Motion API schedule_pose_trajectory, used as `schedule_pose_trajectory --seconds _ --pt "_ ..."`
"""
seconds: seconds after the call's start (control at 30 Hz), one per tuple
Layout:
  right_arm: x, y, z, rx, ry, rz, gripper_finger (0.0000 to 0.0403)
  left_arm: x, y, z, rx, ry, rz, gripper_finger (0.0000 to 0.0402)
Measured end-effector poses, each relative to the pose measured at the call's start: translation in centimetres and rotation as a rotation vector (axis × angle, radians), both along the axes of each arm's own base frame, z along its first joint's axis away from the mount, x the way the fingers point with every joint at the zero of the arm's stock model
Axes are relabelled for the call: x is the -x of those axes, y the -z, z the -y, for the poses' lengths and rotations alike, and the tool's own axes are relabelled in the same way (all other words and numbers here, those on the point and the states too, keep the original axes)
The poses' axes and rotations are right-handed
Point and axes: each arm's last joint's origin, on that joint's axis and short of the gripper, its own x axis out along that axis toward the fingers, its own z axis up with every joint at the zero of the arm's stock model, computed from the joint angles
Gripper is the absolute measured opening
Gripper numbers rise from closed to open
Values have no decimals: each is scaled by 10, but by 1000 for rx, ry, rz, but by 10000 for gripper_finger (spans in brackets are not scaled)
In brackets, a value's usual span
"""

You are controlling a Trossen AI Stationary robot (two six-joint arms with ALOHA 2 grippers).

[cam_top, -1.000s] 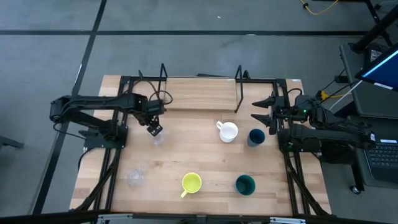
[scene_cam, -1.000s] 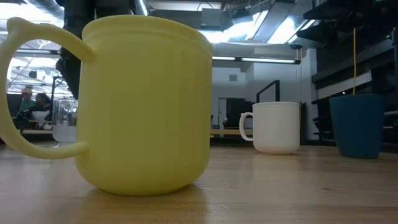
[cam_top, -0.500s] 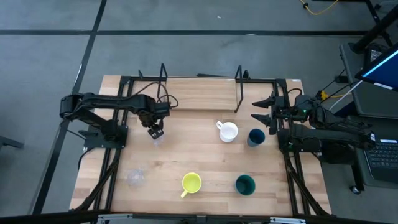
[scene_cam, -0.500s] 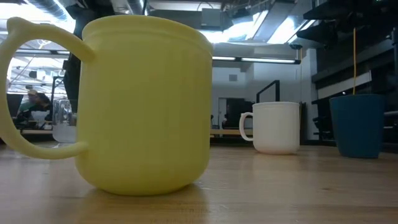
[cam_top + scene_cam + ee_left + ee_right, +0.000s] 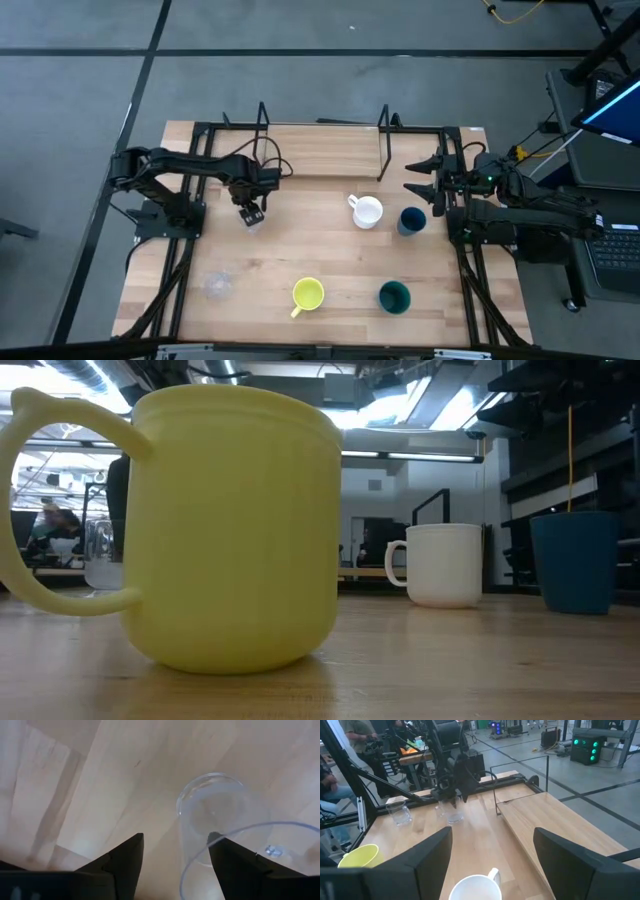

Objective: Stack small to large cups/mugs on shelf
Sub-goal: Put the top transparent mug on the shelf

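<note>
Left gripper (image 5: 252, 213) has advanced over last second, now directly over clear glass cup (image 5: 254, 222) near shelf (image 5: 320, 160); jaws spread wide, 1 finger (image 5: 235, 865) dipping past rim, nothing gripped yet. Pickup looks imminent. Right gripper (image 5: 425, 178) parked, wide open, empty. Low view: yellow mug (image 5: 235, 525) blocks most of the action.

Left arm extended inward over the tabletop, wrist bent down, left gripper (image 5: 252, 212) pointing downward with jaws spread apart. Right arm folded back at its own edge, right gripper (image 5: 421, 178) jaws wide apart, idle.
</note>
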Motion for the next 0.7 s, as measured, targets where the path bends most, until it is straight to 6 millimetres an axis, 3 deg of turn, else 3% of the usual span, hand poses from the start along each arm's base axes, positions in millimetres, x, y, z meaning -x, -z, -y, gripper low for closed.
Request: schedule_pose_trajectory --seconds 0.2,0.5,0.7 --pt "0 0 0 0 0 0 282 0 1 0 -9 2 -5 156" --pt "0 -1 0 1 1 6 282 0 1 0 -7 -68 -7 17" --pt "0 -1 0 -2 2 7 282 2 -2 2 -12 -76 -12 3"
